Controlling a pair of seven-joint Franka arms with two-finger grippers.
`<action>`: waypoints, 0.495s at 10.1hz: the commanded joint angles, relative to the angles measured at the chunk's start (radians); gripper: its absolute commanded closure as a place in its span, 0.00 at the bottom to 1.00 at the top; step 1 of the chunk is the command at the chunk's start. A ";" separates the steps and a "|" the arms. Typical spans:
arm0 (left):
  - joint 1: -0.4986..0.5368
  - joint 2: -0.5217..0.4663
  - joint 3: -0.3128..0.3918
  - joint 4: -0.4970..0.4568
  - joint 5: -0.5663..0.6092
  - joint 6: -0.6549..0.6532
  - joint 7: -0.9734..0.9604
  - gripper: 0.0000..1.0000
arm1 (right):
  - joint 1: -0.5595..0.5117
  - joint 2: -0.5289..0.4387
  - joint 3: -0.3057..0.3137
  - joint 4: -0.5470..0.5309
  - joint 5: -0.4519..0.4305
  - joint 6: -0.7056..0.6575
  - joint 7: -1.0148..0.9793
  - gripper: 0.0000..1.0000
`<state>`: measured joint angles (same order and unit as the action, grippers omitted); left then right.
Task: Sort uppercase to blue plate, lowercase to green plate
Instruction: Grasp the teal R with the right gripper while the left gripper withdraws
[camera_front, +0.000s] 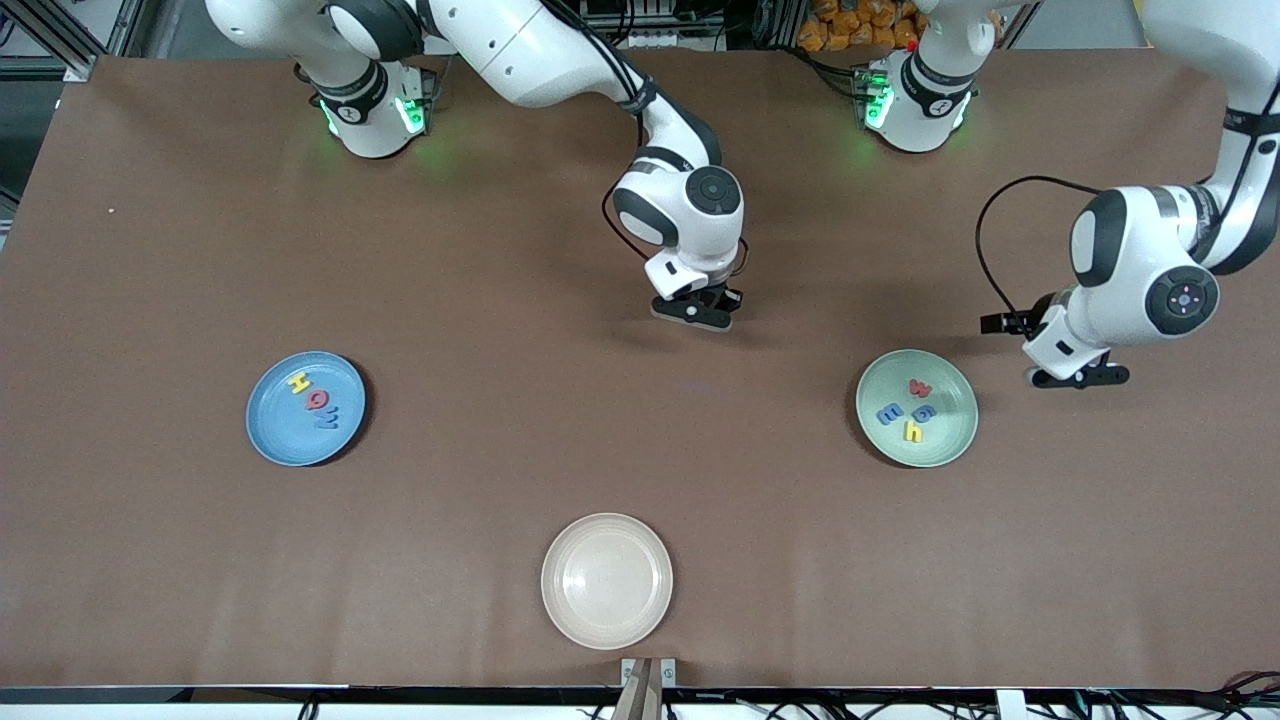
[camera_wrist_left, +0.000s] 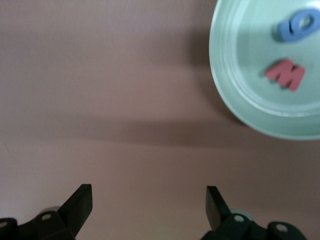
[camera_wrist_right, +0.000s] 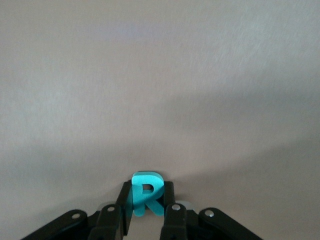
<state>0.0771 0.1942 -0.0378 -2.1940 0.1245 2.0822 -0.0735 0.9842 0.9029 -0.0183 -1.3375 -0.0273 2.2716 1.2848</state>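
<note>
The teal R (camera_wrist_right: 145, 196) is pinched between the fingers of the right gripper (camera_front: 697, 308), which is down at the table's (camera_front: 640, 440) middle, between the two arms' bases and the cream plate (camera_front: 607, 580) and farther from the front camera than all three plates. In the right wrist view the letter stands upright between the closed fingers (camera_wrist_right: 170, 210).

The blue plate (camera_front: 272, 440) sits toward the right arm's end of the table and holds the yellow H (camera_front: 299, 382), the red Q (camera_front: 317, 401) and the blue W (camera_front: 328, 420) in a row. The green plate (camera_front: 950, 445) sits toward the left arm's end and holds the red w (camera_front: 919, 388), the blue g (camera_front: 923, 412), the blue m (camera_front: 890, 412) and the yellow h (camera_front: 914, 431).

The left gripper (camera_front: 1078, 377) is moving just beside the green plate, its fingers (camera_wrist_left: 80, 202) spread wide with nothing between them. The cream plate lies nearest the front camera, between the other two plates.
</note>
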 joint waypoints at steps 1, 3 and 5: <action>-0.063 -0.163 0.058 -0.125 -0.029 0.007 0.001 0.00 | -0.073 -0.024 0.011 0.027 -0.014 -0.125 -0.062 1.00; -0.071 -0.199 0.056 -0.118 -0.029 0.006 0.001 0.00 | -0.189 -0.091 0.021 0.031 -0.010 -0.224 -0.152 1.00; -0.083 -0.210 0.049 -0.052 -0.029 0.000 0.011 0.00 | -0.335 -0.130 0.027 0.049 0.033 -0.427 -0.321 1.00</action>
<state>0.0173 0.0086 0.0049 -2.2760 0.1167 2.0862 -0.0734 0.7562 0.8231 -0.0215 -1.2804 -0.0191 1.9455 1.0640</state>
